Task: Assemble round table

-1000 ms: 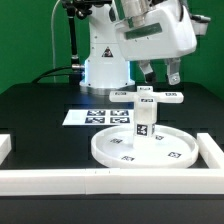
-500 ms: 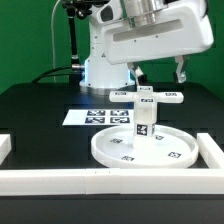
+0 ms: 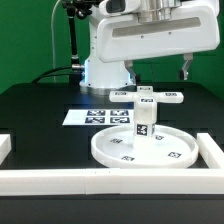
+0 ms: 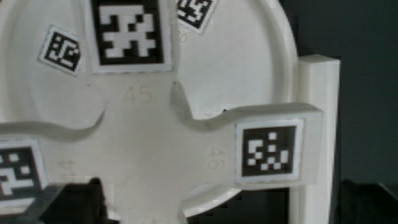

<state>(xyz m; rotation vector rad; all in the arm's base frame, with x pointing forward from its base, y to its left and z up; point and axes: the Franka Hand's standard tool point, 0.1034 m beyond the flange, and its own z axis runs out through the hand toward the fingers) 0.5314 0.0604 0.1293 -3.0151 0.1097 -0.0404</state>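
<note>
The round table's parts stand stacked in the exterior view. The large flat disc (image 3: 120,152) lies on the black table, the short post (image 3: 144,122) stands upright at its middle, and the cross-shaped foot (image 3: 152,97) sits on top of the post. My gripper (image 3: 158,70) hangs a little above the foot, open, its two fingers spread wide with nothing between them. The wrist view looks down on the tagged disc (image 4: 107,95) and the foot (image 4: 267,150) over it. My fingertips do not show clearly there.
The marker board (image 3: 98,116) lies flat behind the disc, in front of the robot base (image 3: 105,70). White border walls run along the front (image 3: 45,180), the exterior view's right (image 3: 212,152) and left (image 3: 5,146). The right wall (image 4: 320,95) lies close to the disc's rim.
The hand has turned above the foot and now faces the camera broadside, with the fingers showing farther apart. It stays open and holds nothing. The stacked parts have not moved.
</note>
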